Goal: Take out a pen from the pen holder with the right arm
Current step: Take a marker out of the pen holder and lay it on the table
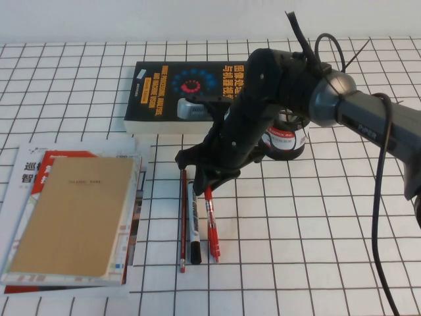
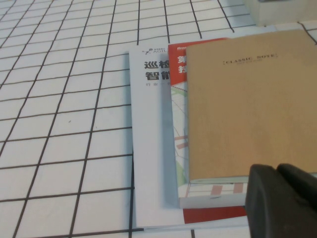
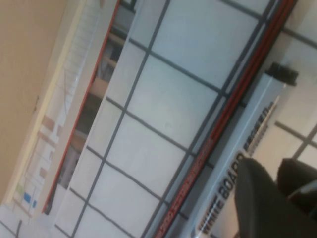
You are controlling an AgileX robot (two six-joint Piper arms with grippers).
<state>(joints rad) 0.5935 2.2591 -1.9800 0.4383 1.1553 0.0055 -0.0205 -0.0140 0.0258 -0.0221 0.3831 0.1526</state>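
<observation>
left gripper (image 2: 280,196) parked short of the tan notebook (image 1: 75,220), fingers together. red pencil (image 1: 183,224), whiteboard marker (image 1: 194,227), then red pen (image 1: 212,227) lie flat on the table. right gripper (image 1: 205,179) sits low, looks pinched on the red pen's top end. pen holder (image 1: 287,139) is behind the arm, so the pen's out. suggest: open slowly, lift straight up, don't nudge the marker just beside it

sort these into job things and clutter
Job: right gripper low over the laid-out pens; pen holder behind that arm; red pen; whiteboard marker; slim pencil.
Lying about: black book; notebook stack; left gripper short of that stack.
</observation>
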